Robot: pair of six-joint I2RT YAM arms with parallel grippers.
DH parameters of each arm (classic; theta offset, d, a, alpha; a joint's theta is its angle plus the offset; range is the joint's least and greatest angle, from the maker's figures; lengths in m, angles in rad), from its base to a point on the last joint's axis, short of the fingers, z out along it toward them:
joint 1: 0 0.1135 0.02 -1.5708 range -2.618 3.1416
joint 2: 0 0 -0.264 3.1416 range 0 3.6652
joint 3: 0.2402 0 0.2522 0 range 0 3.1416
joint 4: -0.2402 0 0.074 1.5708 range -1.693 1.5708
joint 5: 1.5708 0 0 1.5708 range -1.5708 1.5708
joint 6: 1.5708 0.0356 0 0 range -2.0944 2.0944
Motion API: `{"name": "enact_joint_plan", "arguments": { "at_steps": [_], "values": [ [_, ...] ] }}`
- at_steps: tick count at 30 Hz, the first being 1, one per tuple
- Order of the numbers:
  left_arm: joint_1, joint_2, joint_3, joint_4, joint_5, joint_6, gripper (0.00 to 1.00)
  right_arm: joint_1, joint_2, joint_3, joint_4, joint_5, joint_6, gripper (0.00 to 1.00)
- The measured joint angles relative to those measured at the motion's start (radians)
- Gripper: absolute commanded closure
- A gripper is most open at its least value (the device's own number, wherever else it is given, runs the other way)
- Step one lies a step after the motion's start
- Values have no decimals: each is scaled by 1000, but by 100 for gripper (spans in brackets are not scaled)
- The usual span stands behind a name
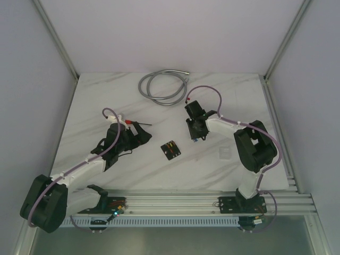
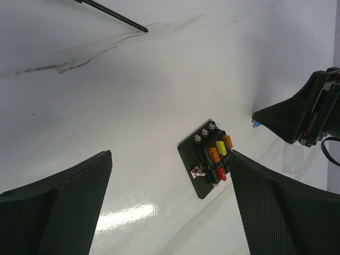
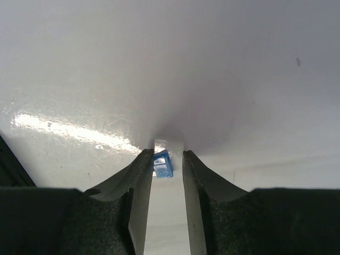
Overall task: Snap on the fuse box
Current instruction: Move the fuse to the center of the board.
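"Where's the fuse box (image 1: 171,150)?"

"Flat in the middle of the table. It's at about eight o'clock from the right gripper (image 3: 168,155) and four o'clock from the left gripper (image 2: 170,156), apart from both."

"Are the claws holding anything?"

"The left gapes wide and is empty. The right sits narrow round a blue fuse (image 3: 162,163), but there's a sliver of gap on one side. I cannot tell if it grips."

"How to do it well?"

"I'd pinch the fuse squarely, line it up over a slot, then press straight down without tilting."
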Motion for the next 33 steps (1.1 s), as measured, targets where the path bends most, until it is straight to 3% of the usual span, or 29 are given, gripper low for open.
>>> {"name": "enact_joint_plan", "arguments": {
  "at_steps": [28, 33],
  "values": [
    [0, -8, -8, 1, 19, 0, 0, 22, -39, -23, -147, 106, 44, 53],
    [0, -8, -10, 1, 19, 0, 0, 22, -66, -23, -163, 108, 96, 47]
  ]
}}
